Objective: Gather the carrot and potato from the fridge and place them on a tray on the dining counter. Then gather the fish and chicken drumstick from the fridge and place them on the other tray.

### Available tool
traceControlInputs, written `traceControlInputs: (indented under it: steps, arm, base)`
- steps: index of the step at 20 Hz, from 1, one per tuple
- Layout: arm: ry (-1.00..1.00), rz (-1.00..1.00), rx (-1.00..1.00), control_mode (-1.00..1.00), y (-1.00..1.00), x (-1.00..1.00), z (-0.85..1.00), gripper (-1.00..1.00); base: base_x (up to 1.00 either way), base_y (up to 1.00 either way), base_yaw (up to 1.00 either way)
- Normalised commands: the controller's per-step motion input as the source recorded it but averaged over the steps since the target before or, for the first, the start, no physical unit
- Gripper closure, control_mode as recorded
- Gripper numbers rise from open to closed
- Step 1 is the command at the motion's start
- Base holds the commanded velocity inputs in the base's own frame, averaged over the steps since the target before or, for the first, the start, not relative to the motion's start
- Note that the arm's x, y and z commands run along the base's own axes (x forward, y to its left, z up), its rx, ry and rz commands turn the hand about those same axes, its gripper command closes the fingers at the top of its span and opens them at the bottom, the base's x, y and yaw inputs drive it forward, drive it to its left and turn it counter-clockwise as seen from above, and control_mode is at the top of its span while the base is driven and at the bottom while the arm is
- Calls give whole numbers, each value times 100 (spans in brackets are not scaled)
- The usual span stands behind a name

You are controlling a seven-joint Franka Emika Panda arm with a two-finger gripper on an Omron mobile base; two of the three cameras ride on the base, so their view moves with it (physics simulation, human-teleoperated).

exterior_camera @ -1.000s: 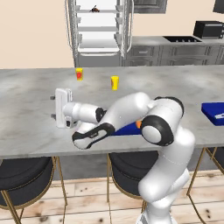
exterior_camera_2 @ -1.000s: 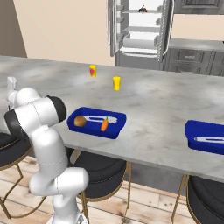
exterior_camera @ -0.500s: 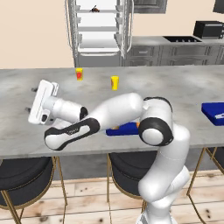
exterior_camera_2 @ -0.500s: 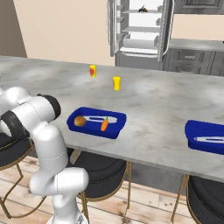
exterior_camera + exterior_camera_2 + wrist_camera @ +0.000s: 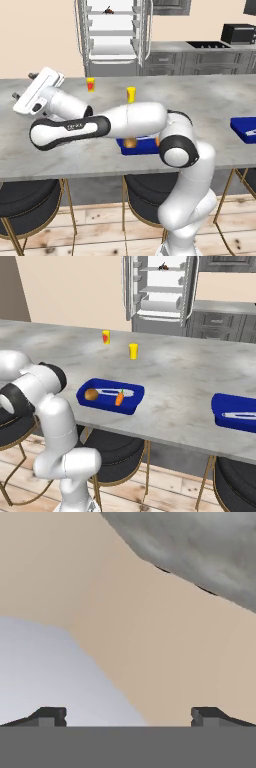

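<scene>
A blue tray (image 5: 131, 404) on the dining counter (image 5: 180, 371) holds the potato (image 5: 91, 394) and the carrot (image 5: 119, 399). In the left base view my arm hides most of this tray (image 5: 145, 147), and the potato (image 5: 131, 143) peeks out below the arm. The other blue tray (image 5: 235, 412) lies at the right (image 5: 245, 129). The fridge (image 5: 160, 286) stands open at the back, with a small dark item (image 5: 162, 266) on its top shelf (image 5: 107, 10). I cannot tell whether that item is the fish or the chicken drumstick. My gripper (image 5: 22, 86) is open and empty, far left above the counter, pointing away (image 5: 128, 717).
A red-and-yellow cup (image 5: 106, 336) and a yellow cup (image 5: 133, 351) stand on the counter behind the first tray. Dark stools (image 5: 115, 453) stand under the counter's near edge. Grey cabinets and a microwave (image 5: 240, 32) line the back wall.
The arm has swung left across the counter, carrying the hand farther left and back and tilting it upward. The trays, the cups and the base have stayed put.
</scene>
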Motion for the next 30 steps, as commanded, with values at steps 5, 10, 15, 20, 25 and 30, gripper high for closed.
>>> traceControlInputs:
  steps: [5,10,15,20,25,30]
  arm:
    - [23,0,26,-100,-13,2,100,-100]
    - [17,-1,19,-100,-33,13,100,-100]
    - [2,1,17,-100,-56,7,100,-100]
    - [-13,9,16,-100,-82,4,100,-100]
    - [-14,8,3,-100,-97,-11,20,-100]
    - [-15,0,-27,-100,-100,-38,-30,-100]
  base:
    - [0,0,0]
    - [0,0,0]
    - [0,0,0]
    - [0,0,0]
    - [0,0,0]
    - [0,0,0]
